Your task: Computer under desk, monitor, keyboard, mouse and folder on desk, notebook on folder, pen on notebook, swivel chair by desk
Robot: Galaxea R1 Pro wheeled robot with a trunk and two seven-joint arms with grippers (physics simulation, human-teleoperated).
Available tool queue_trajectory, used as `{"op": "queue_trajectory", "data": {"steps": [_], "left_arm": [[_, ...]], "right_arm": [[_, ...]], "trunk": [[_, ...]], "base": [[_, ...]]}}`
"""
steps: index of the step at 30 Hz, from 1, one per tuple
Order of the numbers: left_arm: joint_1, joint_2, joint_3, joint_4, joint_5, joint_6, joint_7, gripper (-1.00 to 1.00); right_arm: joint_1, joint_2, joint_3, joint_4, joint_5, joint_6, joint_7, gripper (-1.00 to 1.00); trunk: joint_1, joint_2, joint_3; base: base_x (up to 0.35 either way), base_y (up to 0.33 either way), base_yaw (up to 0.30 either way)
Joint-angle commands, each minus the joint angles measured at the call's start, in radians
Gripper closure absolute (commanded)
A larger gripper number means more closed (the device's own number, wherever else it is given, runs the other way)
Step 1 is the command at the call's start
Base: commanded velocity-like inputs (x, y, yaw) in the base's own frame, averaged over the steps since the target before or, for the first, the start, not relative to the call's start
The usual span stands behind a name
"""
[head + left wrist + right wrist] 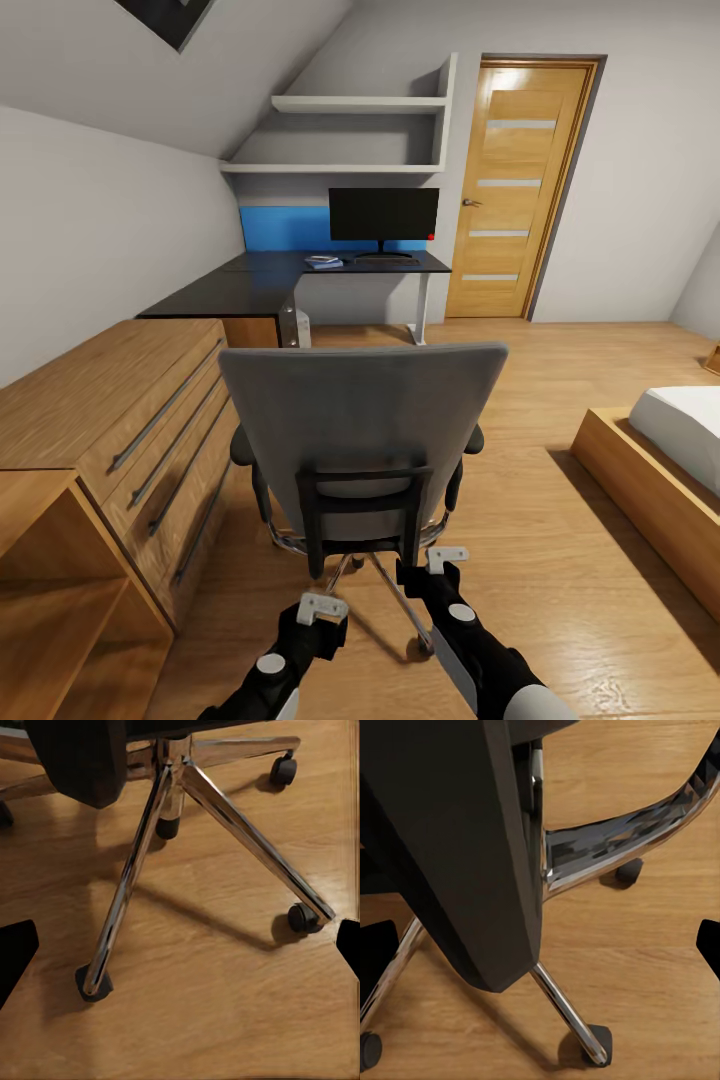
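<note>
The swivel chair (365, 420) stands right in front of me with its grey back toward me, so its seat is hidden. Its chrome star base (217, 810) and casters (589, 1046) spread over the wood floor. The black desk (260, 285) stands against the far wall, with the monitor (383, 215) on it. A small flat bluish thing (322, 262) lies left of the monitor, too small to identify. A white boxy piece (293, 325) stands under the desk corner. My left gripper (322, 608) (180, 952) and right gripper (446, 557) (544, 949) hang open and empty, low behind the chair.
A light wooden drawer cabinet (150, 420) runs along the left. A bed (670, 450) on a wooden frame is at the right. A wooden door (520, 190) stands beside the desk. White shelves (350, 105) and a blue wall panel (285, 228) hang above the desk.
</note>
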Motion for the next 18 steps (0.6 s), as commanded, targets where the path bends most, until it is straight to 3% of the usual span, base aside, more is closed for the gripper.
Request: {"op": "queue_trajectory", "data": {"steps": [1,10,18], "left_arm": [[-0.001,0.001,-0.011,-0.002,0.010,0.004,0.008,-1.00],[-0.001,0.000,-0.027,-0.008,0.010,-0.029,0.015,-1.00],[-0.001,-0.003,-0.026,-0.018,0.011,-0.160,0.027,-1.00]], "right_arm": [[-0.001,-0.001,0.008,0.001,-0.011,-0.005,-0.007,-1.00],[-0.001,-0.002,0.008,0.003,-0.011,-0.005,-0.007,-1.00],[-0.001,-0.001,0.009,0.003,-0.009,-0.005,-0.007,-1.00]], "trunk": [[0.000,0.000,-0.001],[0.000,0.000,-0.001],[0.000,0.000,-0.001]], "base": [[0.000,0.000,0.000],[0.000,0.000,0.000],[0.000,0.000,0.000]]}}
